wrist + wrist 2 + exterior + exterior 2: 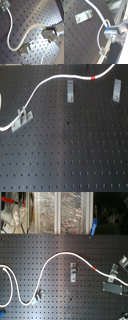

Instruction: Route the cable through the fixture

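Three clips (pixel 70 90) sit on my board (pixel 70 154); gripper (pixel 49 34) is clamped on the cable (pixel 42 85).

No readable text in any view

No letters, numbers, brand marks or signs legible anywhere; the black perforated board (pixel 70 149) is blank in both exterior views; the metal fixtures (pixel 70 90) carry no markings that can be made out; the shelf clutter at 12 o'clock in the second exterior view (pixel 60 212) is too blurred to read; both wrist views show nothing printed either.
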Controlling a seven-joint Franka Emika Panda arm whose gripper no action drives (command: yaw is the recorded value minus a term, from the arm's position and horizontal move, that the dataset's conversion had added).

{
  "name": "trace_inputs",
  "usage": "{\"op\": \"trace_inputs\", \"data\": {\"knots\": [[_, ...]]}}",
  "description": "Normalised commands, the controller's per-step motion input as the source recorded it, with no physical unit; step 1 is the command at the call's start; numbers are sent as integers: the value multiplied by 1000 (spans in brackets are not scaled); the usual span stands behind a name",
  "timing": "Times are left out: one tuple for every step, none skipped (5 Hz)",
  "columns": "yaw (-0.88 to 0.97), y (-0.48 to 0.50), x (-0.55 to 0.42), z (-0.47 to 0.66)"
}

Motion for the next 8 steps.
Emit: {"op": "trace_inputs", "data": {"knots": [[0, 14, 0, 0], [0, 0, -11, 0], [0, 656, -209, 9], [3, 1000, -383, 21], [0, 37, 1, 0], [-74, -515, 45, 161], [0, 80, 0, 0], [0, 833, -188, -11]]}}
